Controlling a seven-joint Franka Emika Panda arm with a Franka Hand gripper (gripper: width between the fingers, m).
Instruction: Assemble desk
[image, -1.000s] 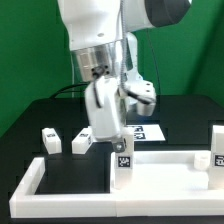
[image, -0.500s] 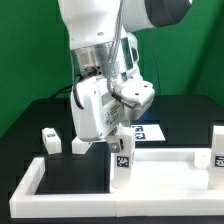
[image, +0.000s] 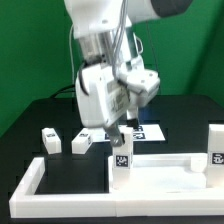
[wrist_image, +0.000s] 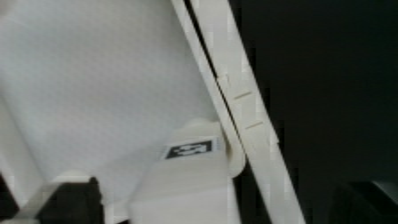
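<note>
In the exterior view a white desk leg (image: 122, 161) with a black-and-white tag stands upright at the near left end of a low white part (image: 165, 166). A second tagged white upright (image: 215, 150) stands at its right end. My gripper (image: 120, 136) points down just above the first leg, and I see nothing held in it. In the wrist view a broad white surface with a tag (wrist_image: 192, 148) and a narrow white edge (wrist_image: 240, 100) fill the frame. Dark fingertips (wrist_image: 71, 203) show far apart, and the gripper (wrist_image: 222, 212) looks open.
Two loose white legs (image: 48, 140) (image: 82, 143) lie at the exterior view's left on the black table. The long white border rail (image: 60, 190) runs along the front and left. The marker board (image: 148, 131) lies behind the gripper.
The hand has turned about its vertical axis and risen slightly. The upright leg and its tag have stayed in place.
</note>
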